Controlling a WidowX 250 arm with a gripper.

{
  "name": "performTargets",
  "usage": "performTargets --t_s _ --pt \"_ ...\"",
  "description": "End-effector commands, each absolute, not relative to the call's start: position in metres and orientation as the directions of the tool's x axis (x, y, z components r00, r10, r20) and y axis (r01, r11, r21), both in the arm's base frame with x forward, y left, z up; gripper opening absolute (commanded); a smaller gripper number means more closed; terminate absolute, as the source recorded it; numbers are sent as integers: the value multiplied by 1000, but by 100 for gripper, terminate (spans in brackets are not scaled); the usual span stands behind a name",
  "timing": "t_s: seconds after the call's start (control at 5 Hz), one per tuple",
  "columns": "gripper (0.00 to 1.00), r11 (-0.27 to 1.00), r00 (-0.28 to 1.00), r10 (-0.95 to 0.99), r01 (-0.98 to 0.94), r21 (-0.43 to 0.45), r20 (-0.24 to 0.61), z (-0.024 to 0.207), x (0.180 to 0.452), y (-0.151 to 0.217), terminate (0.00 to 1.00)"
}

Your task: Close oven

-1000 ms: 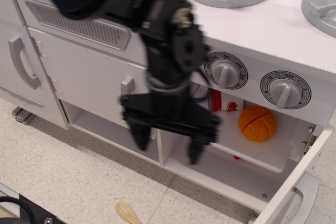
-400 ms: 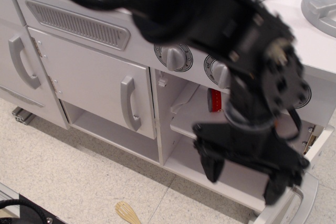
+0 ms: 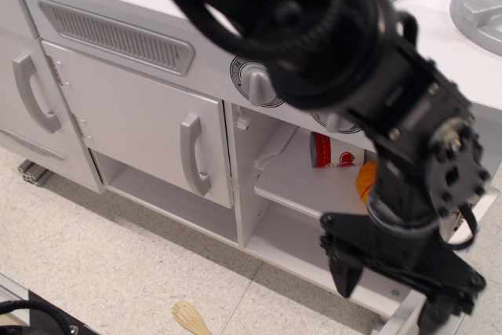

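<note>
White oven [image 3: 314, 194] sits at the right, its inside showing. Its door [image 3: 404, 315] stands swung open sideways at the near right corner. The black pincer [image 3: 392, 292] hovers just above the door with fingers spread apart, holding nothing.

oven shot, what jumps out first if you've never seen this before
The big black arm fills the upper right, and its hand hangs low at the bottom right with fingers spread, in front of the oven. The oven stands open, showing a white shelf with a red-and-white box and a bit of orange behind the arm. To the left is a shut cupboard door, and a small whisk lies on the floor.
</note>
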State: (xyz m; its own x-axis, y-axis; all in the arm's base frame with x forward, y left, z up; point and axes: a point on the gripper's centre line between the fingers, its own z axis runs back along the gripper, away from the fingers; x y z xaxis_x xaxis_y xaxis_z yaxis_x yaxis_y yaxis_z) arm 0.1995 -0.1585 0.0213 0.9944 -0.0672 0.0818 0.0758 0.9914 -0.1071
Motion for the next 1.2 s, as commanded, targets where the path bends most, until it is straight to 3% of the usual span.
performTargets --t_s 0.0,0.6,1.0 --pt "100 996 991 -59 67 -66 116 19 204 -156 0" --pt "100 999 999 2 -1 -37 37 33 219 -110 0" --pt "100 999 997 45 -46 12 61 53 230 -79 0"
